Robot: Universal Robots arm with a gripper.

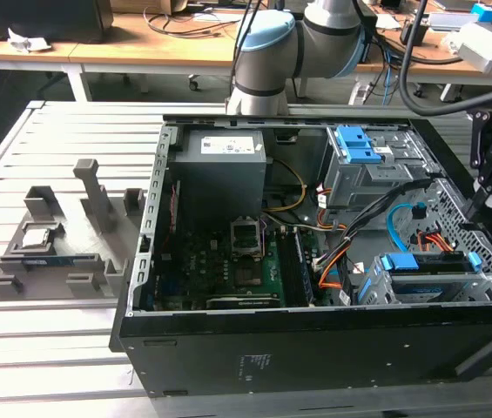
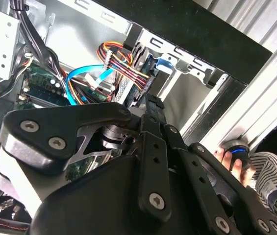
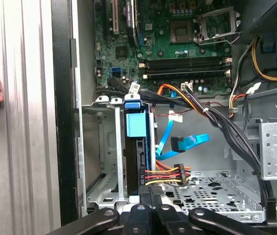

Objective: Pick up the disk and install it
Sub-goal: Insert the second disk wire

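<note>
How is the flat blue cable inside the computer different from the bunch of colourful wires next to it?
The blue cable is one flat, wide ribbon; the colourful wires are several thin round strands. The blue cable is one colour; the colourful wires are red, yellow, orange and black. The blue cable bends and folds; the colourful wires run nearly straight. Both lie beside the disk in the grey cage.

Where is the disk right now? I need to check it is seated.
In the exterior view the disk sits in the grey metal cage at the open case's right, beside the orange cables.
</note>
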